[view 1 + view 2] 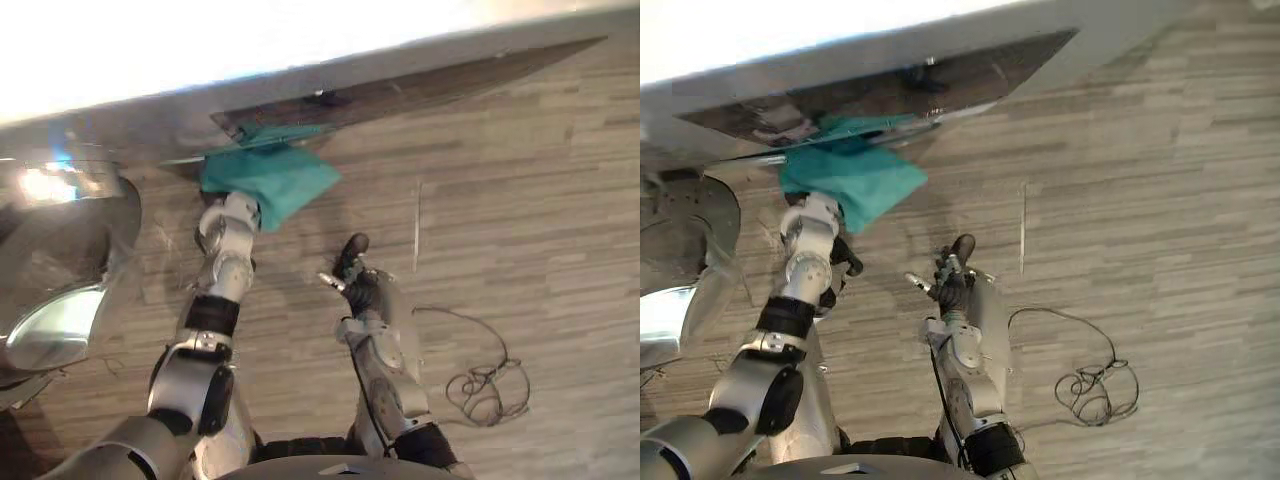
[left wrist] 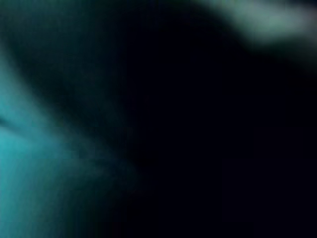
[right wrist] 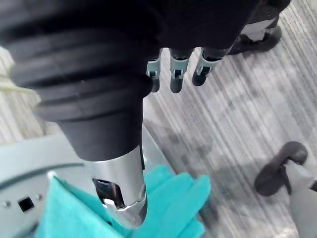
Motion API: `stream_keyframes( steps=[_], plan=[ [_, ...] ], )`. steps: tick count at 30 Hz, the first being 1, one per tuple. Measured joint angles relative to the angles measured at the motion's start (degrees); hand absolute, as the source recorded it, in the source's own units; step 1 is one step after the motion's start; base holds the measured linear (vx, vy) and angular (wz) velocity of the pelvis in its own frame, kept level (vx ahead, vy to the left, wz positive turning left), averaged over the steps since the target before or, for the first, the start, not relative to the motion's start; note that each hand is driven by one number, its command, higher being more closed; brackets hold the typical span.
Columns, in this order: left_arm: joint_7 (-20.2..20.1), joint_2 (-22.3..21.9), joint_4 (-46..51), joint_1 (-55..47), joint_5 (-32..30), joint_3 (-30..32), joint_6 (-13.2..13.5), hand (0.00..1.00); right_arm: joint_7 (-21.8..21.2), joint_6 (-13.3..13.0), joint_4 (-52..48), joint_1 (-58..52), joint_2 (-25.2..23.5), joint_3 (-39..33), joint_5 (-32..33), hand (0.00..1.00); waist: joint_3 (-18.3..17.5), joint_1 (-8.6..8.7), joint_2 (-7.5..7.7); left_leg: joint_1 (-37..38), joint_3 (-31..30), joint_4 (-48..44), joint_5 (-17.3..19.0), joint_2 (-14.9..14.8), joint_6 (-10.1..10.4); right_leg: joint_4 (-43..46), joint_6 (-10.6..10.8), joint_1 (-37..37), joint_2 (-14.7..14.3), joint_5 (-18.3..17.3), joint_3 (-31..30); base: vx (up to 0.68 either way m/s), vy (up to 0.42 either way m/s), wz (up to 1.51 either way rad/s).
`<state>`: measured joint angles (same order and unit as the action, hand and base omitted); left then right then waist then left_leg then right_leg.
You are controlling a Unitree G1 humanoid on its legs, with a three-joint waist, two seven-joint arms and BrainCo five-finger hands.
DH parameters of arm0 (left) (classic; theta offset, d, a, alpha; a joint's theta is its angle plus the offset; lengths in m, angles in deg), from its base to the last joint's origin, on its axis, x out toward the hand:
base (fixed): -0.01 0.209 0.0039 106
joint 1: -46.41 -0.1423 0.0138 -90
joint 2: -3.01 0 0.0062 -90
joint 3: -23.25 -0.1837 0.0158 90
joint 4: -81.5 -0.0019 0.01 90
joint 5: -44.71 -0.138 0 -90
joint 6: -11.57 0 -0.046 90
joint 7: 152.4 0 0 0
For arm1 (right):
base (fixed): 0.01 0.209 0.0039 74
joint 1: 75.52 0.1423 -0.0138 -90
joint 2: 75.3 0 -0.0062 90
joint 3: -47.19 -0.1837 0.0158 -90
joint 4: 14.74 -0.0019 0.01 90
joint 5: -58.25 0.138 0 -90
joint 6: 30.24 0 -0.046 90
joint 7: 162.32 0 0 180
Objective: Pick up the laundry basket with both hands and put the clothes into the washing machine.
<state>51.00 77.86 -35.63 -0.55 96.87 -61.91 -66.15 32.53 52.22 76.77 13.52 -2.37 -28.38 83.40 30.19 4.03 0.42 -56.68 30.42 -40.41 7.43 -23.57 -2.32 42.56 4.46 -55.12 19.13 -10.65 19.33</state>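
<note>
A teal cloth hangs from my left hand in front of the washing machine and spills toward the floor. It also appears in the right wrist view as the teal cloth. My left hand holds the cloth, which hides its fingers; the left wrist view is dark with teal cloth right against it. My right hand hovers over the floor to the right of the cloth and apart from it. Its fingers are relaxed and hold nothing.
The machine's round glass door stands swung open at the left, close beside my left arm. A thin pale strip lies on the wood-look floor, which stretches away to the right.
</note>
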Motion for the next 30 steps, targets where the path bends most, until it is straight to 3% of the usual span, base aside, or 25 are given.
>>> stream_keyframes(
  steps=[3, 6, 10, 19, 23, 27, 29, 30],
  plan=[
    [0.25, 4.7, -3.01, 5.77, 5.31, 3.47, 0.44, 1.0, 0.18, -3.62, -4.13, -3.77, 0.03, -1.18, 4.25, 0.0, 0.22, 0.45, 0.12, -3.94, -0.12, -1.76, 0.41, -1.31, -0.15, 0.75, -0.09, -3.47, -0.49, -0.03, -0.09, -0.02, 0.022, -0.09],
    [0.21, 9.98, -3.43, 9.41, 9.78, 7.02, 1.07, 1.0, -0.9, -5.21, -5.08, -6.19, -0.01, -1.39, 6.18, 0.0, 0.56, 0.94, 0.64, -6.25, -0.21, -2.81, 0.47, -2.62, -0.2, 1.0, -0.49, -5.55, -1.3, 0.22, -0.1, 0.01, 0.004, -0.13],
    [0.32, 15.72, -3.45, 15.14, 10.87, 9.63, 1.52, 1.0, -2.34, -6.03, -5.41, -7.2, -0.09, -1.54, 6.2, 0.0, 0.62, 0.64, 0.79, -8.71, -0.32, -3.87, 0.46, -4.34, -0.19, 0.96, -1.13, -7.69, -2.4, 0.62, 0.02, 0.02, -0.007, -0.16],
    [5.77, 25.89, -4.71, 31.08, 9.49, 10.76, 1.52, 1.0, -4.49, -6.27, -6.64, -8.05, 0.09, -1.75, 6.48, 0.0, 0.56, 0.55, 0.93, -10.32, 0.22, -4.27, 0.24, -7.0, 0.17, -0.13, -2.26, -8.74, -4.44, 1.5, 0.6, 0.0, -0.007, -0.1],
    [5.21, 29.89, -2.96, 39.8, 9.63, 4.64, 2.84, 1.0, -6.13, -5.76, -4.78, -7.46, 1.15, -2.08, 6.56, 0.0, 0.44, 1.24, 1.37, -10.41, 1.9, -1.05, -1.91, -6.75, 0.06, -2.57, -2.8, -8.92, -4.59, 3.27, 1.85, -0.02, 0.008, 0.07],
    [7.58, 30.24, -3.22, 46.99, 8.96, -1.74, 2.98, 1.0, -7.39, -6.17, -5.54, -7.21, 1.68, -3.75, 6.57, 0.0, 1.05, 1.21, 2.79, -10.65, 5.9, 4.7, -5.97, -5.74, -1.21, -6.61, -3.42, -10.29, -4.43, 6.48, 3.2, -0.05, 0.022, 0.18],
    [8.77, 30.48, -3.65, 50.28, 5.65, -5.27, 3.15, 1.0, -7.46, -6.21, -6.3, -7.09, 2.17, -5.13, 6.6, 0.0, 1.19, 0.8, 3.04, -11.23, 7.82, 6.68, -7.14, -5.43, -1.55, -8.78, -3.48, -11.19, -4.52, 8.04, 3.53, -0.08, 0.031, 0.07],
    [8.33, 31.31, -5.1, 52.23, 2.53, -7.83, 2.27, 0.0, -7.38, -6.03, -6.27, -6.74, 2.48, -6.63, 6.72, 0.0, 1.21, 0.78, 3.08, -11.27, 9.06, 7.71, -7.74, -5.36, -2.14, -10.25, -3.43, -11.24, -4.63, 9.17, 3.76, -0.1, 0.039, 0.06]
  ],
)
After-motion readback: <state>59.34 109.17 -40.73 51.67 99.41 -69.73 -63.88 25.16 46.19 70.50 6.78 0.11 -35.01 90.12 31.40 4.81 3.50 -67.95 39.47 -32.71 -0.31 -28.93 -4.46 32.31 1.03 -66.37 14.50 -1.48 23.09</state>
